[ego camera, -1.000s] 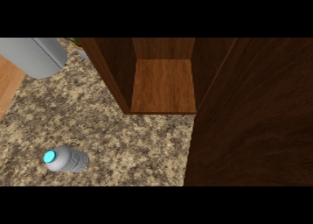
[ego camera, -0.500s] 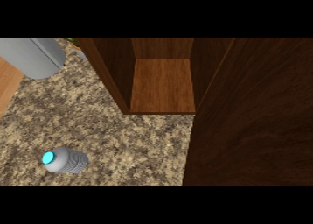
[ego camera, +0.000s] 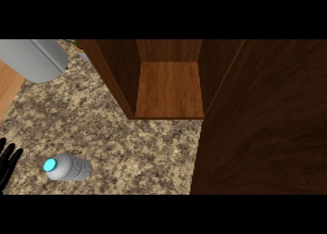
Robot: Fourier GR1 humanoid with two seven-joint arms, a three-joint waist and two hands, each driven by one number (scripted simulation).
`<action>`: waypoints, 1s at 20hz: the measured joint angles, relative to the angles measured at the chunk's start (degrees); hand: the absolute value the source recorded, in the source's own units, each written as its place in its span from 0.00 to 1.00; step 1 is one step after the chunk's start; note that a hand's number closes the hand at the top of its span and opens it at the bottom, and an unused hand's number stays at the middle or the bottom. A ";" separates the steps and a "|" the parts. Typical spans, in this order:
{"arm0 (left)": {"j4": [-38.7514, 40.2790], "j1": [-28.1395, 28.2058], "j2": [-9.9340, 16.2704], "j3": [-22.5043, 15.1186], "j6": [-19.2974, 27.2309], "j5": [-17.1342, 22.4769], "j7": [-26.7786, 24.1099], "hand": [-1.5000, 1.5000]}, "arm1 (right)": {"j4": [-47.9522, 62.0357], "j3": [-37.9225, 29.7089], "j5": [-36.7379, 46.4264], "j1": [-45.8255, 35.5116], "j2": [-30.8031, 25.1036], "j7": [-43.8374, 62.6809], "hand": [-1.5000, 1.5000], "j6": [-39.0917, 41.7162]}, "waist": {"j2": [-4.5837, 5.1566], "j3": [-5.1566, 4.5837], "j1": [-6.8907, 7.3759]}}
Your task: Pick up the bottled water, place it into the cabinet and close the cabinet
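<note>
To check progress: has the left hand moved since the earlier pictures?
Yes. The left hand has come in at the lower left edge, left of the bottle, fingers straight.

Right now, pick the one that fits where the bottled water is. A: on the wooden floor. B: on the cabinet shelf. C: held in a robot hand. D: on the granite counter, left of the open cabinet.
D: the bottled water stands on the speckled counter, left of the open cabinet, whose shelf shows only bare wood; the left robot hand is beside the bottle, apart from it, fingers straight.
</note>
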 measured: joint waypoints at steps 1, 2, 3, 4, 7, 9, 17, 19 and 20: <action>1.80 -0.27 -0.10 0.05 -0.28 -1.05 -1.32 0.00 | -0.10 0.43 0.07 -0.13 -0.06 0.49 0.00 -0.33 | -0.01 0.00 0.00; 3.52 -0.55 0.16 0.34 -0.74 -1.68 -2.37 0.00 | -0.19 0.46 0.08 0.07 -0.34 0.42 0.00 -0.34 | -0.02 0.00 -0.01; 5.57 -1.19 0.27 0.27 -0.86 -3.00 -3.54 0.00 | -0.23 0.83 0.09 0.62 -0.50 0.16 0.00 -0.48 | -0.02 0.01 -0.06; 7.27 -2.10 0.62 0.41 -0.76 -3.53 -3.70 0.00 | -0.29 1.80 0.18 1.43 -0.58 -0.13 0.00 -0.76 | -0.03 0.01 -0.12; 12.79 -3.17 0.95 0.42 -1.71 -5.26 -6.55 0.00 | -0.40 2.82 0.51 0.48 -0.51 0.88 0.00 -2.09 | -0.02 0.00 -0.12; 18.17 -4.81 1.88 1.10 -2.28 -6.51 -9.39 0.00 | -0.48 3.21 0.61 0.45 -0.94 0.83 0.00 -2.45 | -0.02 -0.01 -0.24; 35.60 -9.47 3.82 1.35 -3.02 -12.45 -21.50 0.00 | -0.43 3.74 0.88 0.64 -2.54 -0.04 0.00 -3.62 | -0.01 -0.01 -0.27; 39.25 -10.64 3.56 1.11 -2.33 -13.82 -24.50 0.00 | -0.45 5.64 1.30 1.07 -2.41 -0.23 0.00 -4.74 | -0.04 -0.02 -0.35; 40.72 -11.18 3.41 0.97 -2.02 -14.30 -25.67 0.00 | -0.27 4.21 1.19 0.08 -2.74 0.19 0.00 -4.58 | -0.01 -0.03 -0.25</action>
